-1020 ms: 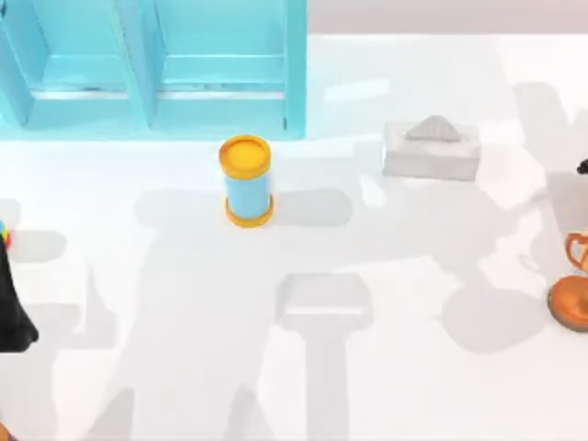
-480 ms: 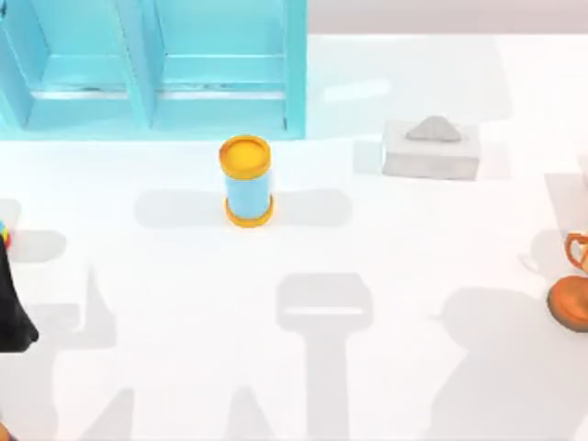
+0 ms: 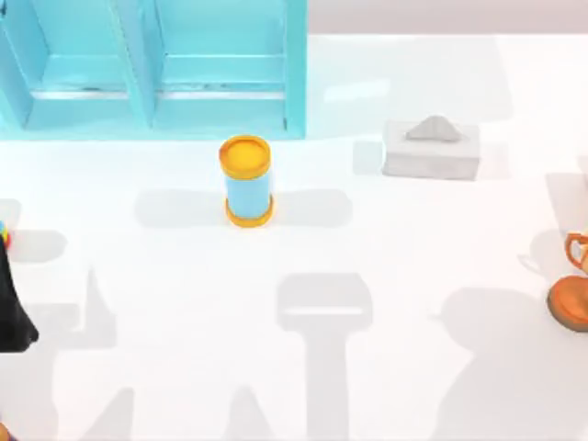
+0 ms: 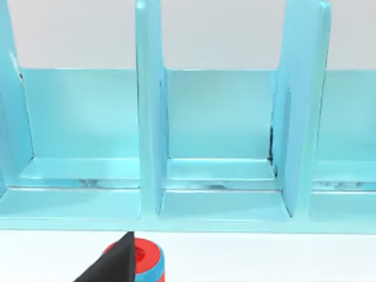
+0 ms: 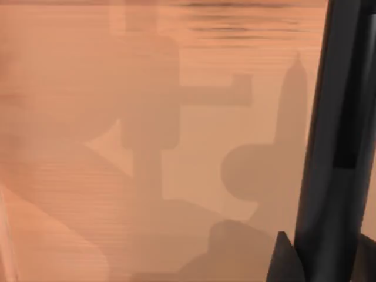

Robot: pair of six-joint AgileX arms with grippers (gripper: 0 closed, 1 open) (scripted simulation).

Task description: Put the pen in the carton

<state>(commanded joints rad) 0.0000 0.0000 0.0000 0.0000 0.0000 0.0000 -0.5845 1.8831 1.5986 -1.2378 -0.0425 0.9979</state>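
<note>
Seemingly midway through the carry, the AgileX pair works at the margins of the white desk (image 3: 404, 248). A black part of the left arm (image 3: 9, 308) sits at the desk's left edge. Its wrist camera faces the light-blue compartmented plastic shelf unit (image 4: 150, 117) at the far left corner, with a small red-and-blue cylinder (image 4: 147, 261) just below it. The right wrist view looks across a tan-orange surface (image 5: 117, 117) crossed by shadows. A slim black rod (image 5: 335, 147) stands upright close to the lens, and it is probably the pen. Whether the right gripper has hold of it, or how wide the left gripper or the right gripper is open, cannot be told.

On the desk, a blue cylinder with orange ends (image 3: 246, 181) stands upright near the middle. A pale grey box with a peaked top (image 3: 432, 150) lies towards the far right corner, and an orange handled trophy cup (image 3: 574, 289) sits at the right edge.

Which item is the carton is not plain. By judgement, the next move calls for bringing the pen over its opening, lining it up and letting go.
</note>
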